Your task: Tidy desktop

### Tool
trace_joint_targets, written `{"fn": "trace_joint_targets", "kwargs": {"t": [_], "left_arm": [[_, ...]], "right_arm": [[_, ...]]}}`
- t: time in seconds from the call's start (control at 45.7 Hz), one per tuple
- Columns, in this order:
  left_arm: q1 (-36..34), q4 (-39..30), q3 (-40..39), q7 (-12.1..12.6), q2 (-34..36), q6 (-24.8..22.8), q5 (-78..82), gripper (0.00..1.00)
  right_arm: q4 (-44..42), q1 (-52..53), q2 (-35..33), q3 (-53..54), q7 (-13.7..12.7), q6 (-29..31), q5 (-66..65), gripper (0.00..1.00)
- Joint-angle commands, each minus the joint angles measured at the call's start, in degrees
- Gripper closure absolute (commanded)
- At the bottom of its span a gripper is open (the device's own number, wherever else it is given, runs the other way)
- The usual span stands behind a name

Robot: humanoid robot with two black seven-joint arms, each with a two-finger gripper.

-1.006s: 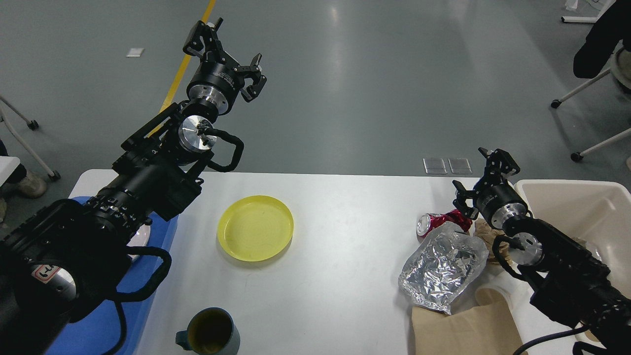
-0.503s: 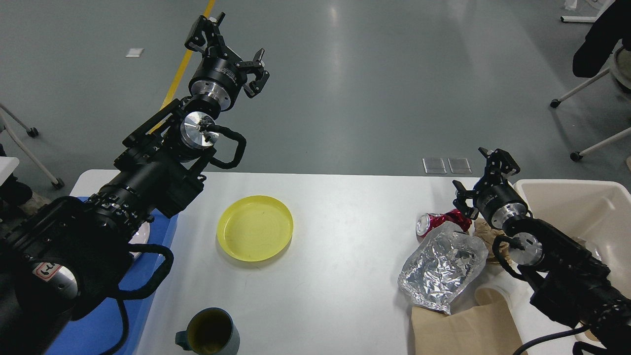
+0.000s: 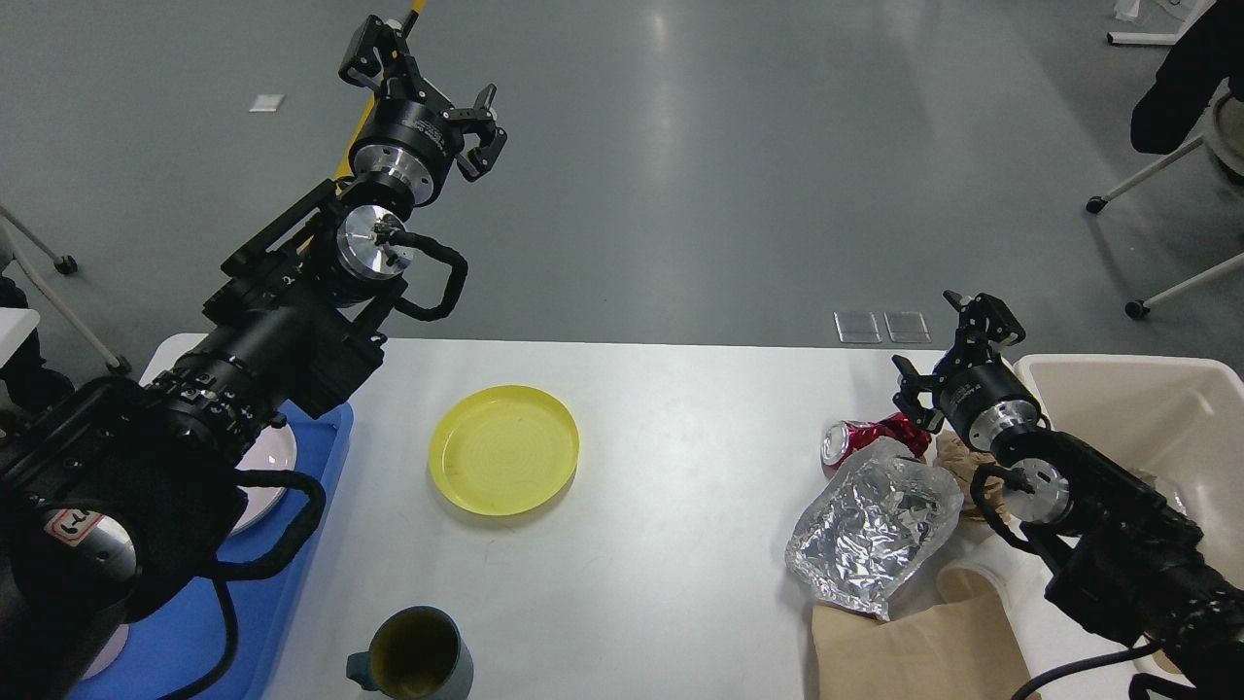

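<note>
Blue plastic is seen at the left edge, where a tray (image 3: pixel 301 544) lies on the desktop (image 3: pixel 671 544), the large white tabletop that fills the lower half of the view. A white plate (image 3: pixel 264 476) rests in the tray, mostly hidden by the left arm. That arm is raised toward eleven o'clock, and the left gripper (image 3: pixel 420 66) is held high over the grey floor, beyond the table's far edge; its jaws are spread apart and nothing is held between them. A yellow plate (image 3: pixel 504 448) sits on the desktop left of centre, well apart from the tray. At six o'clock from it, near the front edge, a dark teal mug (image 3: pixel 413 656) stands upright. Toward three o'clock a crushed red can (image 3: pixel 860 437) lies on its side, touching a crumpled silver foil bag (image 3: pixel 870 525). Brown paper (image 3: pixel 914 647) is spread beneath the bag's near end, and crumpled tan paper lies beside the bag. The right gripper (image 3: pixel 948 345) is poised just past the can, its jaws parted and empty. A beige bin (image 3: pixel 1147 399) is placed at the far right, partly hidden by the right arm.
</note>
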Motion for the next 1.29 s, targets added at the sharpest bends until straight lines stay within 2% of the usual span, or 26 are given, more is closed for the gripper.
{"fn": "trace_joint_targets", "kwargs": {"t": [0.0, 0.241, 0.306, 0.394, 0.634, 0.853, 0.984, 1.137, 1.269], "left_arm": [[0.52, -2.24, 0.14, 0.12, 0.18, -0.02, 0.15, 0.02], [1.04, -3.21, 0.40, 0.12, 3.07, -0.81, 0.68, 0.02], [0.96, -3.39, 3.38, 0.03, 5.62, -1.78, 0.50, 0.02], [-0.01, -3.30, 12.15, 0.03, 9.14, -1.70, 0.42, 0.02], [-8.53, -2.95, 44.68, 0.21, 15.47, -2.05, 0.42, 0.02], [-16.96, -3.21, 61.65, 0.30, 18.54, -5.03, 0.86, 0.02], [-22.68, -3.47, 77.01, 0.30, 20.04, -13.19, 0.86, 0.02], [-30.94, -7.07, 95.83, 0.21, 19.78, -28.04, 1.03, 0.02], [-37.36, -9.89, 106.74, 0.21, 18.55, -41.66, 1.21, 0.02]], "right_arm": [[-0.02, 0.00, 0.00, -0.05, -0.01, 0.00, 0.00, 0.00], [-0.02, 0.00, 0.00, 0.04, -0.01, 0.00, 0.00, 0.00], [-0.02, 0.00, 0.00, -0.05, 0.08, 0.00, 0.00, 0.00], [-0.02, 0.00, 0.00, -0.05, -0.01, 0.00, 0.00, 0.00], [-0.02, 0.00, 0.00, 0.04, -0.01, 0.00, 0.00, 0.00], [-0.02, 0.00, 0.00, 0.04, -0.01, 0.00, 0.00, 0.00], [-0.02, 0.00, 0.00, 0.04, -0.01, 0.00, 0.00, 0.00], [-0.02, 0.00, 0.00, -0.05, -0.01, 0.00, 0.00, 0.00], [-0.02, 0.00, 0.00, -0.05, -0.01, 0.00, 0.00, 0.00]]}}
